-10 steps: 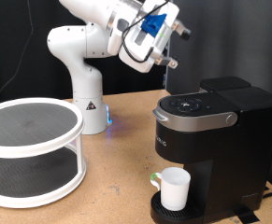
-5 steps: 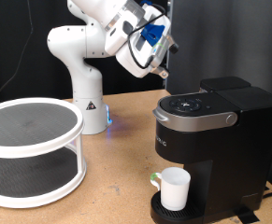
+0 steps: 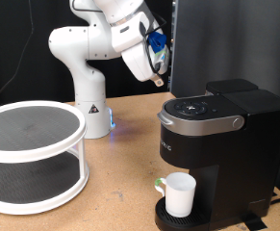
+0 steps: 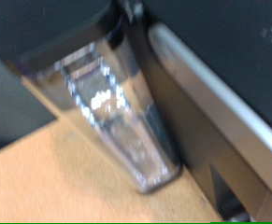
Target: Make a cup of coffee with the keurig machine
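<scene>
The keurig machine (image 3: 219,144) stands at the exterior view's right with its silver-rimmed lid (image 3: 203,114) down. The white cup (image 3: 180,195) stands on the machine's round drip base under the spout, its greenish handle towards the exterior view's left. My gripper (image 3: 160,77) hangs in the air above and to the left of the lid, apart from the machine, with nothing seen in it. The blurred wrist view shows the machine's black body (image 4: 220,84) and a clear plastic part (image 4: 112,117) on the tan table. No fingers show there.
A white two-tier round rack (image 3: 34,154) stands at the exterior view's left. The arm's white base (image 3: 89,101) is behind it at the middle. A dark panel (image 3: 231,43) rises behind the machine. Bare tan tabletop (image 3: 120,183) lies between rack and machine.
The hand has moved lower and turned, staying to the left of the machine's lid. Cup and machine have not moved.
</scene>
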Controlling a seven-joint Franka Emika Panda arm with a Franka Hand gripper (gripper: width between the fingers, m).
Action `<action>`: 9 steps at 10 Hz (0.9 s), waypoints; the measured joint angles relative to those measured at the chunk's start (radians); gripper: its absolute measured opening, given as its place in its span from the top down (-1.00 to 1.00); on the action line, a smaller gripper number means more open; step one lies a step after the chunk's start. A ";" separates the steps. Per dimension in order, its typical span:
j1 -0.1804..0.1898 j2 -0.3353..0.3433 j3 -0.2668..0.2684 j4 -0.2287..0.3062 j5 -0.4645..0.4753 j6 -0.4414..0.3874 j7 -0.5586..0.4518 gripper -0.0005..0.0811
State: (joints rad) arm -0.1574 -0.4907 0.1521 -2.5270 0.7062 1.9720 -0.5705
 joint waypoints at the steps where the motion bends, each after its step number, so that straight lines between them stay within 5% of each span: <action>1: 0.000 -0.001 0.014 0.008 -0.082 0.000 -0.027 -0.98; 5: -0.001 -0.014 0.073 0.065 -0.388 -0.045 -0.104 -0.98; 9: 0.012 -0.017 0.082 0.060 -0.354 0.109 -0.130 -0.98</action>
State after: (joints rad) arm -0.1458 -0.5081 0.2339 -2.4671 0.3519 2.0810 -0.7002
